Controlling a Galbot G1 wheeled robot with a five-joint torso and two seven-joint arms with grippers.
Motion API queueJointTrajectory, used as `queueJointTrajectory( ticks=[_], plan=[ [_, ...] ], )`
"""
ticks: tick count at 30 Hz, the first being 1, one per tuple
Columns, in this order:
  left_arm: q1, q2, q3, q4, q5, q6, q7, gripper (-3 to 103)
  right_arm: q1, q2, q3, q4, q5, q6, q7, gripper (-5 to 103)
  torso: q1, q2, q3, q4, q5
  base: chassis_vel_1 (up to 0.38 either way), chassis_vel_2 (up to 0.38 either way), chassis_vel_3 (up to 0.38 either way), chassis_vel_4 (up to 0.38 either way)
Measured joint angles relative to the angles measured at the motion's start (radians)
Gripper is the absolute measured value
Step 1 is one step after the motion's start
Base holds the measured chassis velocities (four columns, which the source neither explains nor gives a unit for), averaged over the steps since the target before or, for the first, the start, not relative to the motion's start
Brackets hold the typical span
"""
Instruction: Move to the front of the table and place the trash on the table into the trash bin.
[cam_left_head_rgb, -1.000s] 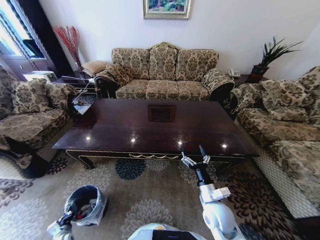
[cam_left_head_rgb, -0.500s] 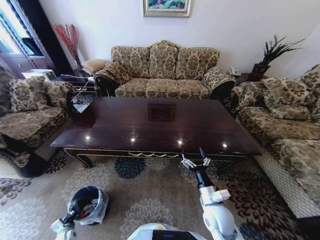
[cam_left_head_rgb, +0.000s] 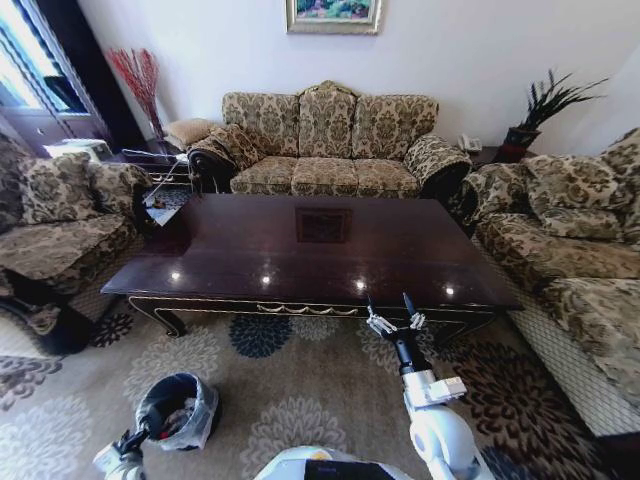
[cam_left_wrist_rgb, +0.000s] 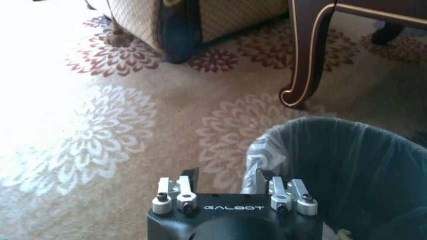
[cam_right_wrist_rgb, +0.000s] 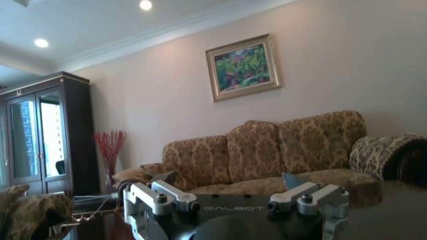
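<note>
The left gripper (cam_left_wrist_rgb: 227, 176) hangs low by the trash bin (cam_left_head_rgb: 176, 410), fingers apart and holding nothing. The bin is round, with a clear bag and bits inside, on the carpet (cam_left_head_rgb: 290, 390) near the table (cam_left_head_rgb: 310, 250). The right gripper (cam_left_head_rgb: 392, 312) is wide open at the shiny dark table's front edge.

Trash bin (cam_left_wrist_rgb: 347, 170): cut off by the left wrist picture's edges, its contents too dark to identify. Left hand (cam_left_head_rgb: 128, 441): too small in the head view to read its fingers. Worktop (cam_right_wrist_rgb: 393, 210): in full view, mid-frame.
</note>
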Motion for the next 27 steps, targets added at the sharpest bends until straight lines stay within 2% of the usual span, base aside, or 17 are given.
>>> queueJointTrajectory(
  ticks=[2, 3, 5, 7, 8, 9, 10, 13, 14, 16, 19, 20, 22, 23, 24, 27],
  plan=[
    [0.082, -0.011, -0.042, -0.089, 0.001, 0.047, 0.01, 68, 0.02, -0.001, 0.002, 0.006, 0.006, -0.014, 0.002, 100, 0.001, 0.001, 0.001, 0.0005, 0.0008, 0.0, 0.0, 0.0, 0.0],
    [0.082, -0.011, -0.042, -0.089, 0.001, 0.047, 0.01, 68, 0.02, -0.001, 0.002, 0.006, 0.006, -0.014, 0.002, 100, 0.001, 0.001, 0.001, 0.0005, 0.0008, 0.0, 0.0, 0.0, 0.0],
    [0.169, -0.029, -0.098, -0.194, 0.013, 0.077, 0.029, 79, 0.033, -0.001, 0.003, 0.017, 0.007, -0.036, 0.005, 100, 0.001, 0.002, 0.001, 0.0011, 0.0002, 0.0, 0.0, 0.0, 0.0],
    [0.182, -0.032, -0.109, -0.211, 0.016, 0.079, 0.031, 79, 0.034, -0.001, 0.003, 0.019, 0.007, -0.04, 0.005, 100, 0.001, 0.002, 0.001, 0.001, 0.0004, 0.0, 0.0, 0.0, 0.0],
    [0.219, -0.04, -0.144, -0.262, 0.027, 0.08, 0.039, 84, 0.04, -0.003, 0.002, 0.026, 0.007, -0.056, 0.007, 100, 0.001, 0.003, 0.002, 0.0006, 0.0009, 0.0, 0.0, 0.0, 0.0],
    [0.219, -0.04, -0.144, -0.262, 0.027, 0.08, 0.039, 84, 0.04, -0.003, 0.002, 0.026, 0.007, -0.056, 0.007, 100, 0.001, 0.003, 0.002, 0.0006, 0.0009, 0.0, 0.0, 0.0, 0.0],
    [0.246, -0.047, -0.171, -0.308, 0.033, 0.077, 0.041, 94, 0.044, -0.003, 0.001, 0.035, 0.004, -0.079, 0.008, 100, 0.001, 0.003, 0.002, 0.0003, -0.0003, 0.0, 0.0, 0.0, 0.0],
    [0.296, -0.064, -0.253, -0.429, 0.043, 0.049, 0.036, 100, 0.056, -0.002, -0.001, 0.058, -0.006, -0.125, 0.01, 100, 0.002, 0.004, 0.002, 0.0004, 0.0005, 0.0, 0.0, 0.0, 0.0],
    [0.296, -0.064, -0.253, -0.429, 0.043, 0.049, 0.036, 100, 0.056, -0.002, -0.001, 0.058, -0.006, -0.125, 0.01, 100, 0.002, 0.004, 0.002, 0.0004, 0.0005, 0.0, 0.0, 0.0, 0.0],
    [0.322, -0.073, -0.302, -0.512, 0.053, 0.011, 0.04, 100, 0.06, -0.003, 0.001, 0.076, -0.01, -0.149, 0.018, 100, 0.002, 0.004, 0.003, 0.0003, 0.0002, 0.0, 0.0, 0.0, 0.0],
    [0.363, -0.088, -0.359, -0.774, 0.016, -0.006, 0.059, 100, 0.058, -0.016, 0.025, 0.133, -0.011, -0.208, 0.036, 100, 0.002, 0.005, 0.003, 0.0007, 0.001, 0.0, 0.0, 0.0, 0.0],
    [0.363, -0.088, -0.359, -0.774, 0.016, -0.006, 0.059, 100, 0.058, -0.016, 0.025, 0.133, -0.011, -0.208, 0.036, 100, 0.002, 0.005, 0.003, 0.0007, 0.001, 0.0, 0.0, 0.0, 0.0],
    [0.363, -0.095, -0.351, -0.902, -0.003, 0.004, 0.068, 100, 0.042, -0.02, 0.045, 0.153, -0.011, -0.224, 0.044, 100, 0.002, 0.006, 0.003, 0.0002, 0.0013, 0.0, 0.0, 0.0, 0.0],
    [0.353, -0.104, -0.315, -1.004, -0.008, 0.017, 0.074, 100, 0.016, -0.024, 0.068, 0.166, -0.014, -0.227, 0.049, 100, 0.003, 0.006, 0.003, 0.0002, 0.0009, 0.0, 0.0, 0.0, 0.0],
    [0.353, -0.104, -0.315, -1.004, -0.008, 0.017, 0.074, 100, 0.016, -0.024, 0.068, 0.166, -0.014, -0.227, 0.049, 100, 0.003, 0.006, 0.003, 0.0002, 0.0009, 0.0, 0.0, 0.0, 0.0],
    [0.329, -0.143, -0.169, -1.23, 0.038, 0.057, 0.094, 100, -0.078, -0.03, 0.112, 0.196, -0.025, -0.214, 0.057, 100, 0.003, 0.006, 0.004, -0.0004, 0.0004, 0.0, 0.0, 0.0, 0.0]
  ],
)
